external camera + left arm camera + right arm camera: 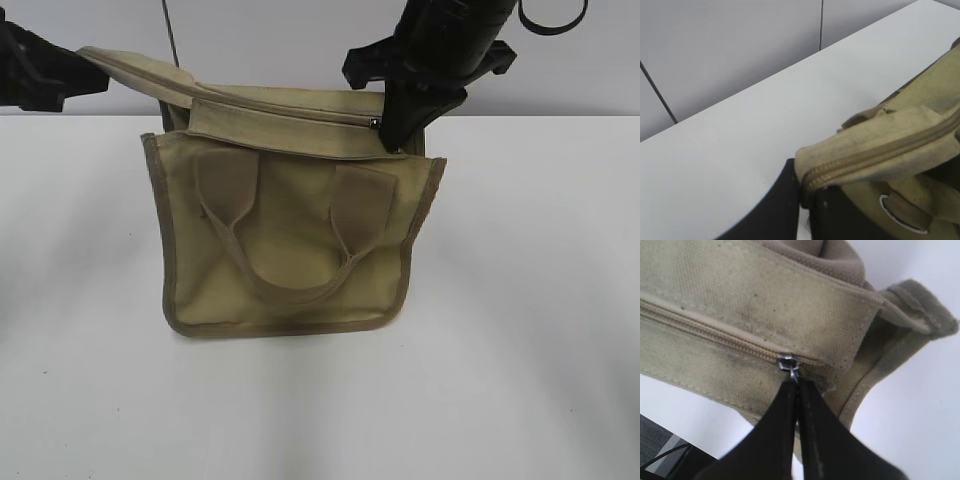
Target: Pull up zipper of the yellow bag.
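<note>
One yellow bag (290,240) stands on the white table (520,350), two looped handles (290,225) on its front, no legible writing or label. Right gripper (796,386) is pinched closed on the pull tab of the zipper (788,362) at the bag's right top corner. Left gripper (805,197) clamps the top edge's opposite end.

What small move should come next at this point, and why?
Probably release: the right gripper could open and back off. Its fingers are shut on the pull tab, and the slider sits at the right end of the zipper, whose teeth look closed along the visible length. The left gripper holds the opposite end of the yellow bag taut.
</note>
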You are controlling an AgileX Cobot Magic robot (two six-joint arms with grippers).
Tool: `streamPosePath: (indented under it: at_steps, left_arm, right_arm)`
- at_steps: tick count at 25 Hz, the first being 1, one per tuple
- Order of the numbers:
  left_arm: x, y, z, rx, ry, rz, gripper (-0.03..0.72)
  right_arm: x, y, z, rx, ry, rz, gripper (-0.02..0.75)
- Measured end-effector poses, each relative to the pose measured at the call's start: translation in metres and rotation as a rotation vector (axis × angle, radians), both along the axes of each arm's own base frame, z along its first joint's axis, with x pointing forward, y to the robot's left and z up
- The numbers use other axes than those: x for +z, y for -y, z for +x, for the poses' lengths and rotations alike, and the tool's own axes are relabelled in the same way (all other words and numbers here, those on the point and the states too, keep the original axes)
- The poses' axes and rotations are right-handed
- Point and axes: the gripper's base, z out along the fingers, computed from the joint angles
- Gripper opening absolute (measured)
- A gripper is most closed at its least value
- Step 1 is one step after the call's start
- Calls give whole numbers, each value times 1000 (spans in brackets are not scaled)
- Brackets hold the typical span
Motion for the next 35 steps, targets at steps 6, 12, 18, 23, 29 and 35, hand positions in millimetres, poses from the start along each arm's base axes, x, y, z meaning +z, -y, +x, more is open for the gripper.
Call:
streamPosePath:
  at_steps: [6, 12, 18, 23, 29, 35]
  left_arm:
    - [0, -2, 1, 13, 1, 4, 38]
    - [-17, -4, -6, 35, -52, 9, 436]
    - [-45, -14, -14, 223, -200, -33, 491]
    - [-32, -20, -18, 390, -145, -36, 464]
    - [0, -12, -32, 490, 26, 1, 461]
    - [-17, -5, -45, 575, 29, 102, 461]
  right_arm:
    - [0, 3, 1, -3, -1, -5, 128]
    - [7, 5, 3, 19, 25, -9, 600]
    - [47, 10, -7, 29, 131, 30, 605]
    - [81, 21, -24, 34, 229, 24, 590]
    - [114, 37, -55, 30, 315, 37, 586]
    - [100, 65, -113, 25, 310, 17, 586]
